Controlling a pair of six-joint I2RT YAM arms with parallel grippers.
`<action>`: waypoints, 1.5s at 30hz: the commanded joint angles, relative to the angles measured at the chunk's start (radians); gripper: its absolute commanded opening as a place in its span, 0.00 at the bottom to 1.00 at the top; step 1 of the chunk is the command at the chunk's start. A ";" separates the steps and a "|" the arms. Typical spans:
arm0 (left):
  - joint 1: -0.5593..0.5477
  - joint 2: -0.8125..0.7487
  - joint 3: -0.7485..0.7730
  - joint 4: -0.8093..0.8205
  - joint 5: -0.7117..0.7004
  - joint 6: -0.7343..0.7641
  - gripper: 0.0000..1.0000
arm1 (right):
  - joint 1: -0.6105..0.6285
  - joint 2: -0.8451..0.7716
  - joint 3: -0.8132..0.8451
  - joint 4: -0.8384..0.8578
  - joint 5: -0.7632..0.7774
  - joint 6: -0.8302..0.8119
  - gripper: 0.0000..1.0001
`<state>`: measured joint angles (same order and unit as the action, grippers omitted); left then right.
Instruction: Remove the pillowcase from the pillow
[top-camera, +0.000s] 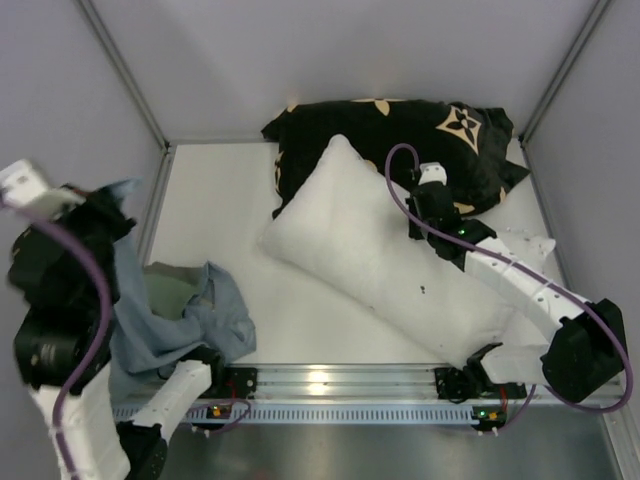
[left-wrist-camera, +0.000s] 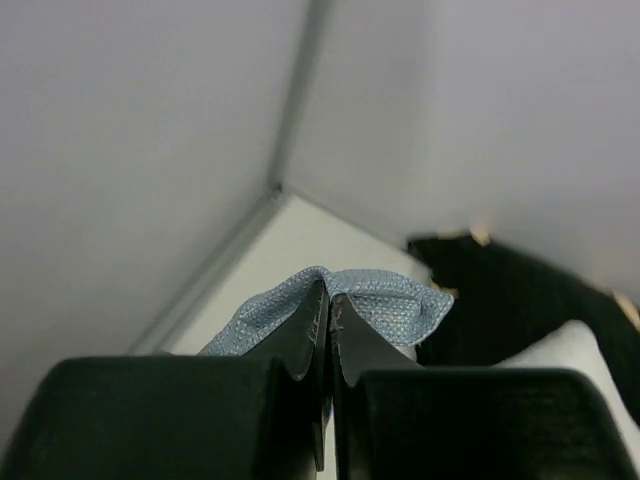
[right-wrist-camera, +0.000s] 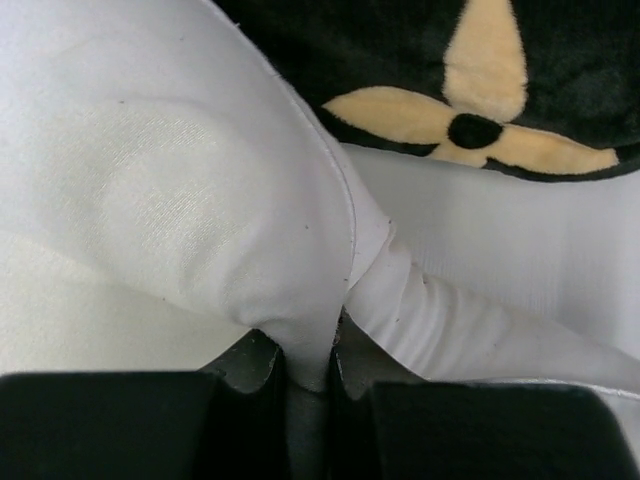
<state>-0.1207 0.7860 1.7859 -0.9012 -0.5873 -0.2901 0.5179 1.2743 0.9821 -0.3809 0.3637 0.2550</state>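
The grey-blue pillowcase (top-camera: 180, 315) hangs crumpled at the left edge of the table, fully off the pillow. My left gripper (top-camera: 108, 205) is raised high at the far left and shut on a fold of the pillowcase (left-wrist-camera: 385, 300). The white pillow (top-camera: 380, 260) lies diagonally across the middle of the table. My right gripper (top-camera: 425, 205) is shut on a pinch of the pillow's fabric (right-wrist-camera: 310, 340) at its right edge, next to the black pillow.
A black pillow with tan flower shapes (top-camera: 400, 140) lies at the back, partly under the white pillow; it also shows in the right wrist view (right-wrist-camera: 480, 100). Grey walls close off the left, back and right. A metal rail (top-camera: 330, 385) runs along the near edge.
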 joint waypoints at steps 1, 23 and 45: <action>-0.004 0.148 -0.150 0.030 0.401 -0.089 0.00 | 0.053 -0.016 0.003 0.010 -0.040 -0.026 0.00; 0.029 0.360 -0.390 0.028 0.211 -0.167 0.87 | 0.298 0.033 -0.011 0.019 -0.448 -0.122 0.00; -0.026 0.550 -0.822 0.462 0.975 -0.253 0.27 | 0.295 -0.043 -0.025 0.008 -0.326 -0.094 0.00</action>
<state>-0.1040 1.3529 1.0443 -0.5423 0.2466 -0.5030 0.8017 1.2274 0.9401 -0.3099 -0.0448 0.1345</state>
